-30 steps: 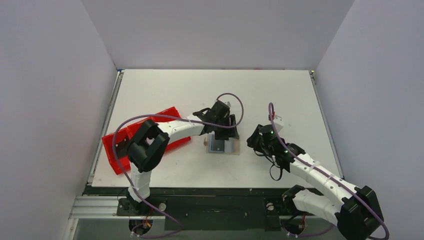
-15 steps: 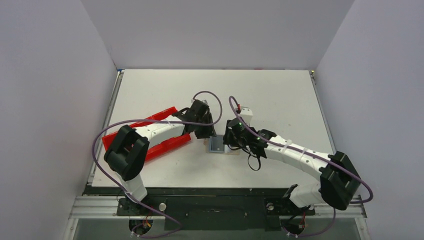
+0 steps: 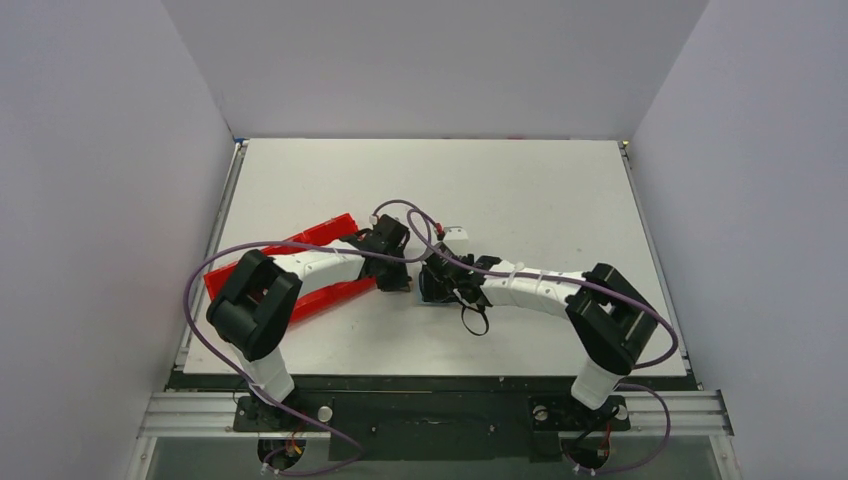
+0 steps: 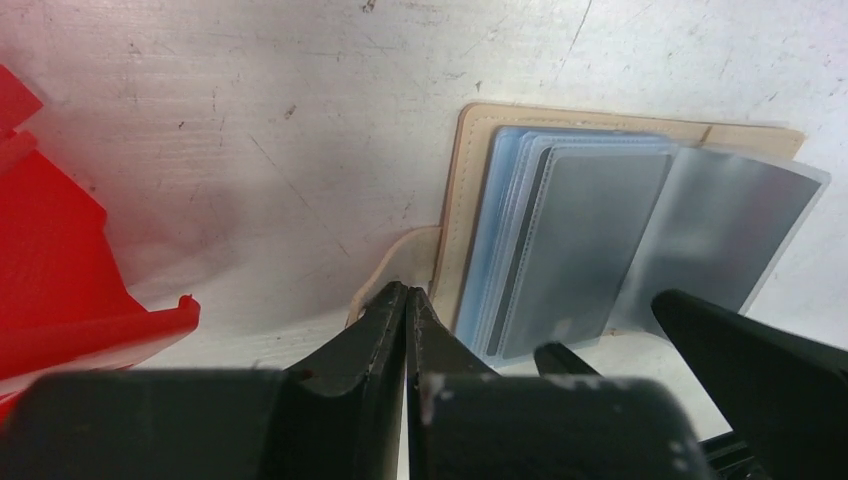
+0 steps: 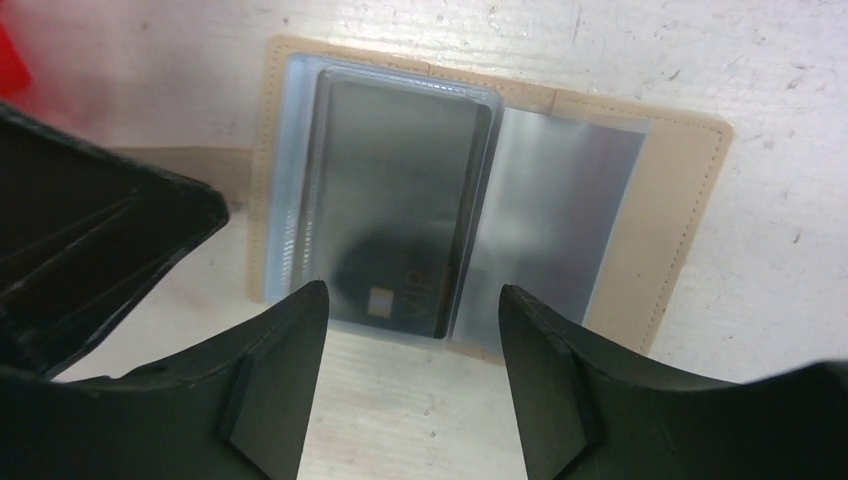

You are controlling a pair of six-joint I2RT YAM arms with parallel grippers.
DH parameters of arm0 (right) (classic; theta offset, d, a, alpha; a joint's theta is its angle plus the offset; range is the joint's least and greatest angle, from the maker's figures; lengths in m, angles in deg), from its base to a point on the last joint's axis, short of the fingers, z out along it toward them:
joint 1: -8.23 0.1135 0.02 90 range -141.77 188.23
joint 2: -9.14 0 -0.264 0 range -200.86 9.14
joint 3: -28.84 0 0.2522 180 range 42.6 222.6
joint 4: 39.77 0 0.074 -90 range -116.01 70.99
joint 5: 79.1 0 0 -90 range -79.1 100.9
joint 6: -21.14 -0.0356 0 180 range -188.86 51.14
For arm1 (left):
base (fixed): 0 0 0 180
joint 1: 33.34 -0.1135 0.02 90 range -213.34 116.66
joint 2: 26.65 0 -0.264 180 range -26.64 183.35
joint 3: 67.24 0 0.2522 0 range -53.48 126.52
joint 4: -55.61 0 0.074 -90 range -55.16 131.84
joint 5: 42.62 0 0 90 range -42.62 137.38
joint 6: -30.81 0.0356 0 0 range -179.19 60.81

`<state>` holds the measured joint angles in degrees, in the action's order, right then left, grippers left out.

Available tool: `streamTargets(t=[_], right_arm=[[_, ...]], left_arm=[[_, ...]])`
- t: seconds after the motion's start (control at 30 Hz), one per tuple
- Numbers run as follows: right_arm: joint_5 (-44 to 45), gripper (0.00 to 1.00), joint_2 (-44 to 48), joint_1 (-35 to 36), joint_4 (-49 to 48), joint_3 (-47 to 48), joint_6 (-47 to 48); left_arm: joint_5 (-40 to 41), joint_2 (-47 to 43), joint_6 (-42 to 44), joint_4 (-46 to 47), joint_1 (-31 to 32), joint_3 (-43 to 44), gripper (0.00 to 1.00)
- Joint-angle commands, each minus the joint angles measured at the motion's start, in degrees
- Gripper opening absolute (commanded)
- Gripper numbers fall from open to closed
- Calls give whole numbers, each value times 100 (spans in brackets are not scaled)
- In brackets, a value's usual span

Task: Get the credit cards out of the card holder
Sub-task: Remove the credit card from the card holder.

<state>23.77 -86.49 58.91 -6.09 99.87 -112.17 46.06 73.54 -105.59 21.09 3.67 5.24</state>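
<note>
The card holder (image 5: 690, 200) lies open flat on the table, a tan cover with clear plastic sleeves. In the left-hand sleeve sits a dark credit card (image 5: 400, 190) with a gold chip and "VIP" on it. It looks grey through the sleeve in the left wrist view (image 4: 590, 250). My right gripper (image 5: 412, 295) is open just above the card's near edge, with nothing between its fingers. Shut, my left gripper (image 4: 407, 292) has its tips at the tan strap on the holder's left edge (image 4: 455, 230); whether it pinches the strap is unclear. From above, both grippers cover most of the holder (image 3: 432, 300).
A red tray (image 3: 315, 240) lies on the table left of the holder, under the left arm; its corner shows in the left wrist view (image 4: 60, 270). The two grippers are almost touching over the holder, left (image 3: 403, 282) and right (image 3: 436, 280).
My right arm has swung left across the table to the holder and its jaws have widened. My left gripper has drawn back to the holder's left edge and shut.
</note>
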Motion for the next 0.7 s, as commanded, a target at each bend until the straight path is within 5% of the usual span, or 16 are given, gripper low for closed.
streamTargets(t=[0.0,0.67], right_arm=[[121,61,-278,33,-286,281,118],[138,68,-575,39,-465,377,96]], left_arm=[[153,-14,-73,158,-27,-26,0],[139,83,-174,113,-21,-60,0]])
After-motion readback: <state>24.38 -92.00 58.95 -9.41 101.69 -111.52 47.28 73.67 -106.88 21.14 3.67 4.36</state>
